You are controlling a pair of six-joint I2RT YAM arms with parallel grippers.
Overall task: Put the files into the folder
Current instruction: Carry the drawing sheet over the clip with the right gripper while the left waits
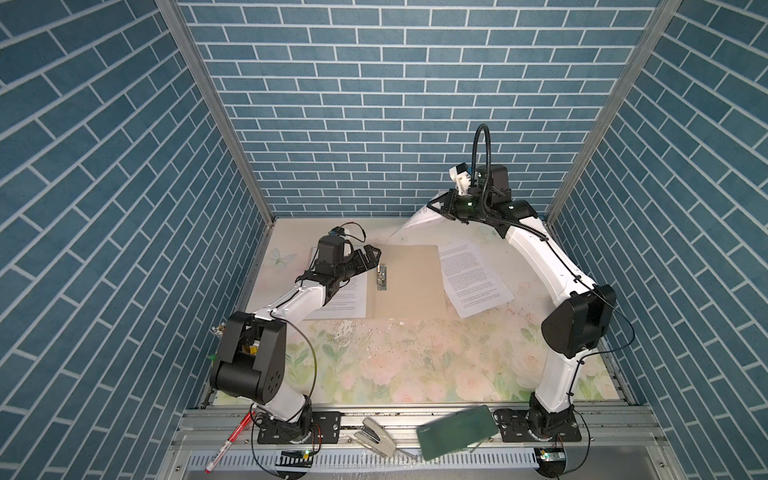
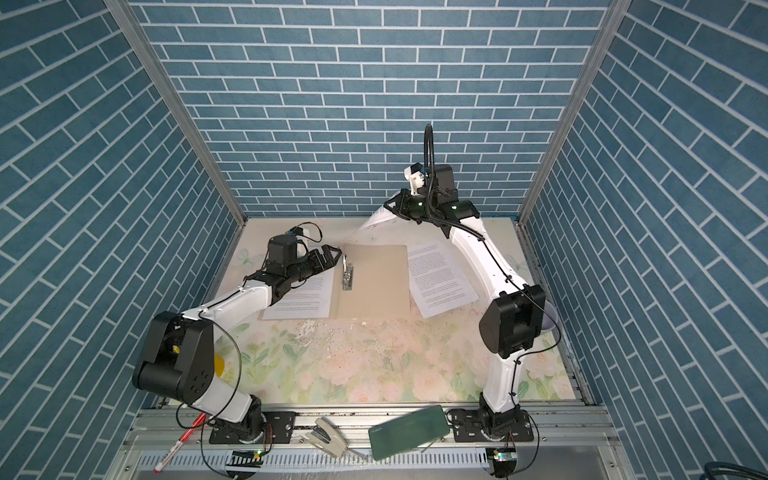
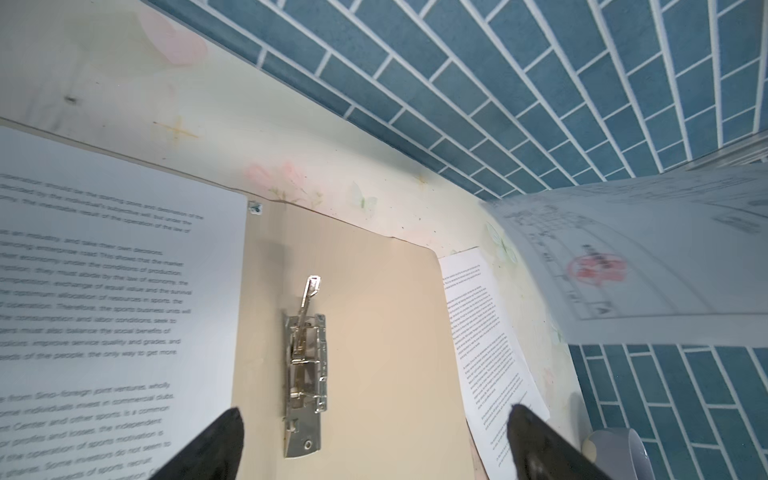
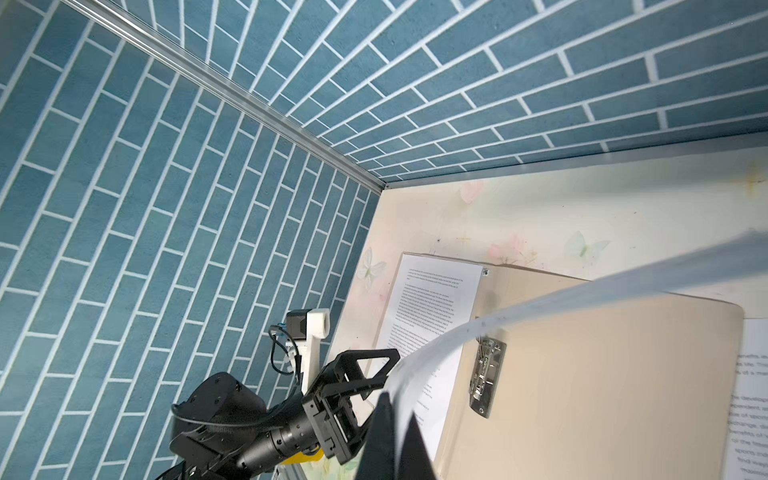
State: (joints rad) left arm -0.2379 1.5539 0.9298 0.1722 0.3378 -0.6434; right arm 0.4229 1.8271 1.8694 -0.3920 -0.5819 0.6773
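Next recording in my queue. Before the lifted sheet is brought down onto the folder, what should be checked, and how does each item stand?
1. The folder lies open and flat: ok.
2. The right gripper shut on the diagram sheet, held off the table: ok.
3. Its right half bare: ok.
4. The clip lever raised: ok.
5. The left gripper open and out of the sheet's way: cannot tell; it hovers by the clip.
6. All files inside: not ok; left text sheet lies on the folder, right text sheet on the table beside it.
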